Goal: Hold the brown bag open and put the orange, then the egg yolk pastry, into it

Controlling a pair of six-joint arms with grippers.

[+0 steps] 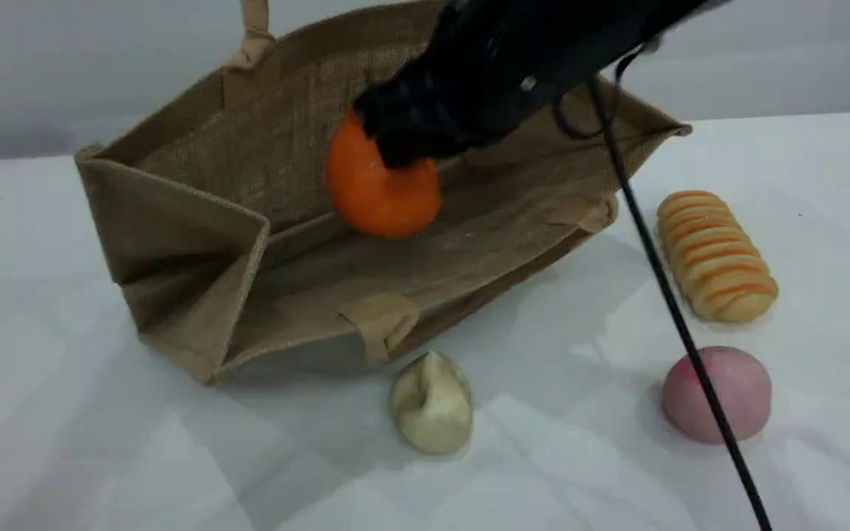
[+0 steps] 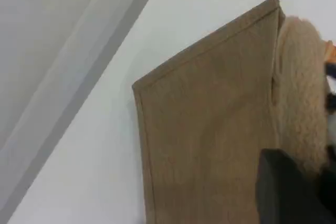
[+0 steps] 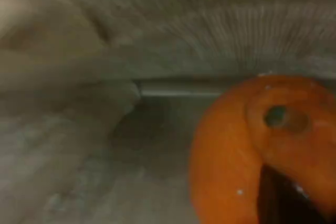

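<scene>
Scene view: oblique, overhead, whole table. Wrist views: close on the bag (image 1: pixel 196 221), outside (image 2: pixel 210 129) and inside (image 3: pixel 79 145).

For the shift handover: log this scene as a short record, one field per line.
bag: brown bag lying on its side, mouth open toward the camera
orange: orange inside the bag's mouth, right end effector shut on it
pastry: egg yolk pastry on the table in front of the bag, untouched
other food: striped bread loaf and pink bun on the right
left end effector: shut, out of the scene view
</scene>
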